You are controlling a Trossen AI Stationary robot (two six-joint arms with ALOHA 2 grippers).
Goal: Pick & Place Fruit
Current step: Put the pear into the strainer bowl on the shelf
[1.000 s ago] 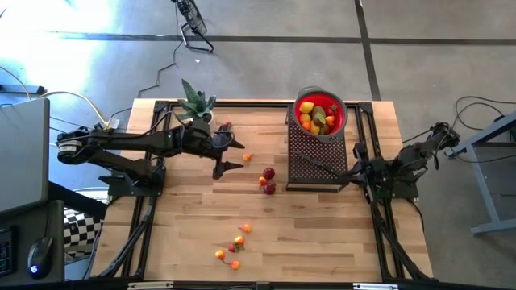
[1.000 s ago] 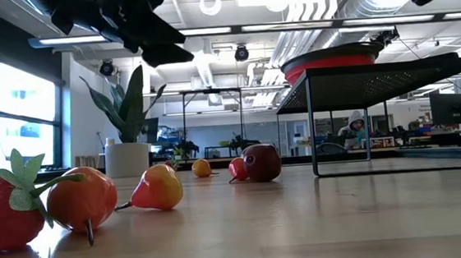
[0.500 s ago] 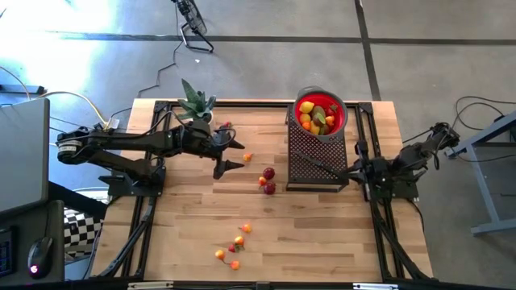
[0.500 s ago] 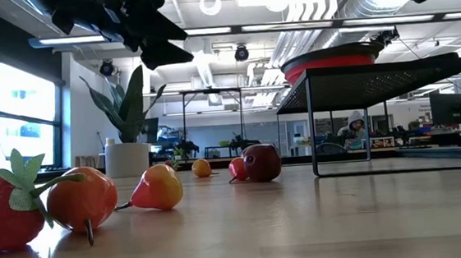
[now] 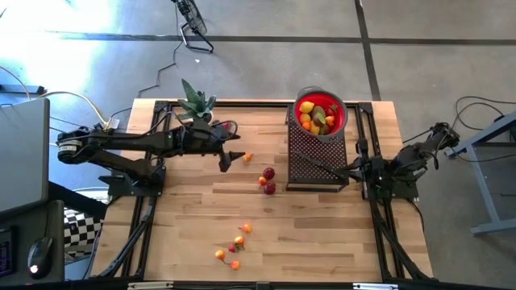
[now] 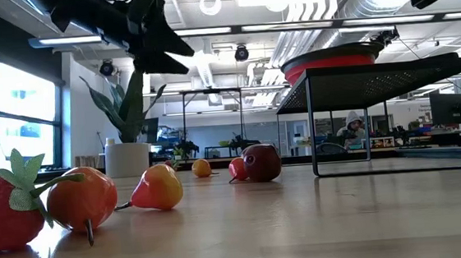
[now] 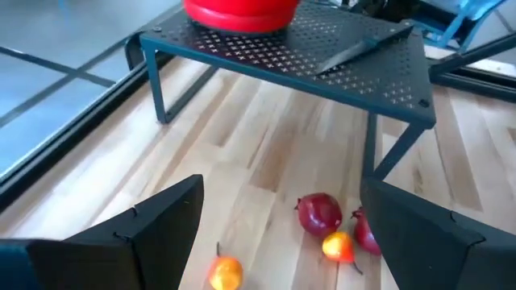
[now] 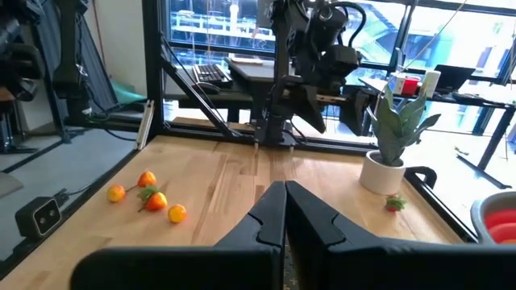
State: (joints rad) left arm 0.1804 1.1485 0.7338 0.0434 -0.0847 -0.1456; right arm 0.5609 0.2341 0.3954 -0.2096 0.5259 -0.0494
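My left gripper (image 5: 232,155) hangs open above the middle of the table, pointing at the black perforated stand (image 5: 316,153). Ahead of its fingers on the wood lie a small orange fruit (image 7: 226,272), a dark red fruit (image 7: 320,213) and a yellow-red fruit (image 7: 338,246); it touches none of them. More fruit (image 5: 234,246) lies near the front edge. A red bowl (image 5: 321,113) holding several fruits stands on the stand's far end. My right gripper (image 5: 348,170) waits shut beside the stand's right side, holding nothing.
A green spiky potted plant (image 5: 195,105) stands at the far edge, with a red strawberry (image 5: 228,126) on the table beside it. A knife (image 5: 322,167) lies on the stand's near end. Bare wood stretches between the two fruit groups.
My left gripper has rolled about the line it points along while staying in the same spot above the table. In the high view its two fingers were spread side by side and now nearly overlap. The fruit has kept still.
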